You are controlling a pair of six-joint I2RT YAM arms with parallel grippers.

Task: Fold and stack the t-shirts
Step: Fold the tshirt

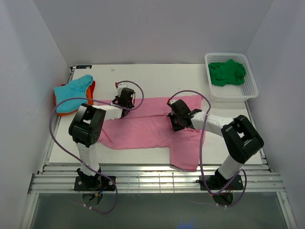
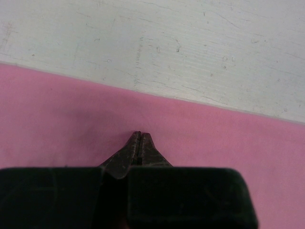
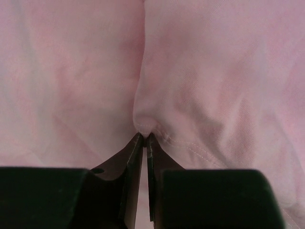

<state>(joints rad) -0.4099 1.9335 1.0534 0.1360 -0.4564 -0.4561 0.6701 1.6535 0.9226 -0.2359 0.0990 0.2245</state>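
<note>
A large pink t-shirt (image 1: 143, 130) lies spread across the middle of the table, with one part hanging toward the near edge. My left gripper (image 1: 125, 102) is shut, and its tips (image 2: 139, 135) rest on flat pink cloth (image 2: 224, 143) just inside the shirt's far edge. No cloth shows between its jaws. My right gripper (image 1: 175, 122) is shut on a puckered fold of the pink t-shirt (image 3: 214, 71), pinched at its tips (image 3: 145, 136). A teal t-shirt (image 1: 75, 88) lies on an orange one (image 1: 62, 111) at the far left. A green t-shirt (image 1: 227, 73) sits in the basket.
A white mesh basket (image 1: 251, 88) stands at the back right corner. White walls close in the table on three sides. Bare white tabletop (image 2: 190, 47) runs beyond the shirt's far edge. Purple cables loop over both arms.
</note>
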